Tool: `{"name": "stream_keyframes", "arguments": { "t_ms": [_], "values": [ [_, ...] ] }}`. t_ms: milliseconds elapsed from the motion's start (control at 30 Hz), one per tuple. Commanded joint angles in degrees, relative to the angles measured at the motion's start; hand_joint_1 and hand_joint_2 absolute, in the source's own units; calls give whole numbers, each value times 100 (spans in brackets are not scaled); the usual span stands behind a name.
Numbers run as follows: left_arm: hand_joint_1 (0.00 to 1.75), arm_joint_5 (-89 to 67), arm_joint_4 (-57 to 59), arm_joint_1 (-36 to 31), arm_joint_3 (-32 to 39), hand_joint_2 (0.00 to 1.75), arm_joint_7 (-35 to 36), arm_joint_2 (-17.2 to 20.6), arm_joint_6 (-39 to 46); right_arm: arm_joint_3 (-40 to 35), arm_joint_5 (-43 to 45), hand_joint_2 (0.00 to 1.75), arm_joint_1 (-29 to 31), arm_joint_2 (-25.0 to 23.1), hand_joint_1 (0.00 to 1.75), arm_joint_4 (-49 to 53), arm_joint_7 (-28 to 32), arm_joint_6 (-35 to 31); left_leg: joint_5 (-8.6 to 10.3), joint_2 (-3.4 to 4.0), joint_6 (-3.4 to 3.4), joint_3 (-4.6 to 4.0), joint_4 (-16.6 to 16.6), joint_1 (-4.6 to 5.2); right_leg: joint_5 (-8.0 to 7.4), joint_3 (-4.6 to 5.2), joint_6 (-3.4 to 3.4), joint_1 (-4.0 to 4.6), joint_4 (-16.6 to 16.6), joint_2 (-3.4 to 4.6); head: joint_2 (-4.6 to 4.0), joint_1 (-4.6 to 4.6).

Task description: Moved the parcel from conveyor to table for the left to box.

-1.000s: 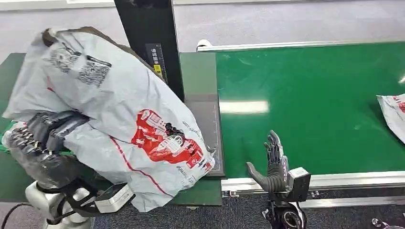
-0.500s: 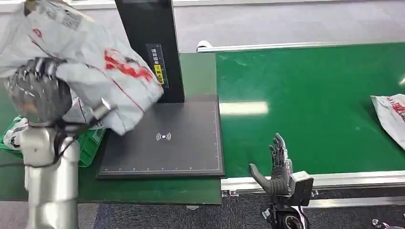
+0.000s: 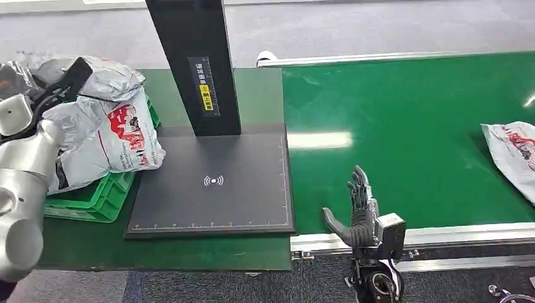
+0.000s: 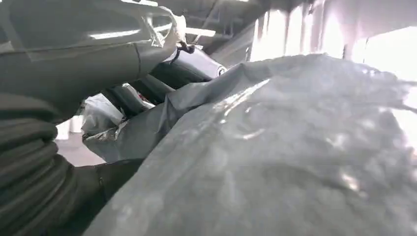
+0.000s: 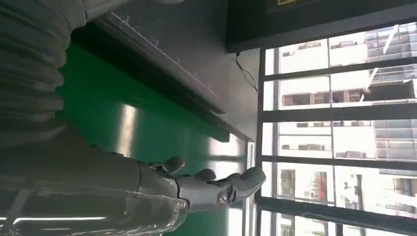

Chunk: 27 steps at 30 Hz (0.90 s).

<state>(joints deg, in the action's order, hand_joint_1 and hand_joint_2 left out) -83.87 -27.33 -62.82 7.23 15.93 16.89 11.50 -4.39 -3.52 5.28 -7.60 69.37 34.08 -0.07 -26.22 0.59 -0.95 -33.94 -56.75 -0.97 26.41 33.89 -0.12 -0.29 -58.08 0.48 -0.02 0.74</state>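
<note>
The green conveyor (image 3: 410,126) runs across the right, built to bring parcels within the right arm's reach; a second parcel (image 3: 514,154) lies at its far right edge, well apart from the right hand. Next comes the table (image 3: 189,249), butted against the belt so a parcel needs only a short carry. On it lies the dark scanning mat (image 3: 214,183) with its black post (image 3: 192,63). At the table's left end sits a green crate (image 3: 94,202), and the grey parcel (image 3: 104,136) lies on top of it, over other bags, which suggests the boxing step is at or near its end. The left hand (image 4: 29,157) is against the parcel; whether its fingers grip the plastic, I cannot tell. The right hand (image 3: 359,211) stands upright at the belt's near edge, fingers apart and empty, likely waiting for the next parcel.
</note>
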Motion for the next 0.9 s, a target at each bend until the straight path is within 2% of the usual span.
{"name": "stream_keyframes", "arguments": {
  "t_ms": [33,133,633,700,800,833,900],
  "values": [
    [175,157,811,-59,-156,175,-320,45,-29,-47,-45,175,144,-48,0,-318,-77,-26,2,-6,5,11,9,2,0,-12,1,-1,8,-6,0,2],
    [175,163,720,51,-220,175,-392,-71,-78,-9,-53,175,114,-58,0,-327,-77,-32,4,-19,7,15,13,3,0,-20,3,-2,14,-14,0,0],
    [175,142,711,30,-265,175,-418,-50,-177,-1,-65,175,117,-66,0,-326,-75,-38,1,-18,7,10,7,-1,1,-15,3,1,11,-14,0,0],
    [175,182,569,168,-383,175,-697,-121,-403,51,-93,175,69,-70,0,-301,-68,-54,1,-14,4,4,4,0,1,-9,2,1,6,-10,2,0],
    [175,464,-165,810,-616,175,-1145,-257,-406,186,-116,175,-51,-66,0,-189,-58,-65,3,-22,5,9,10,4,3,-14,3,-4,9,-17,0,0],
    [14,533,-348,985,-657,175,-1138,-283,-377,203,-125,175,-69,-65,0,-173,-56,-64,5,-29,7,21,20,5,3,-27,3,-4,21,-24,0,0],
    [0,813,-1053,1521,-960,175,-1085,-178,-572,226,-174,175,-73,-83,0,-170,-58,-45,2,-20,5,11,11,7,3,-14,3,-7,10,-12,0,2]
  ]
}}
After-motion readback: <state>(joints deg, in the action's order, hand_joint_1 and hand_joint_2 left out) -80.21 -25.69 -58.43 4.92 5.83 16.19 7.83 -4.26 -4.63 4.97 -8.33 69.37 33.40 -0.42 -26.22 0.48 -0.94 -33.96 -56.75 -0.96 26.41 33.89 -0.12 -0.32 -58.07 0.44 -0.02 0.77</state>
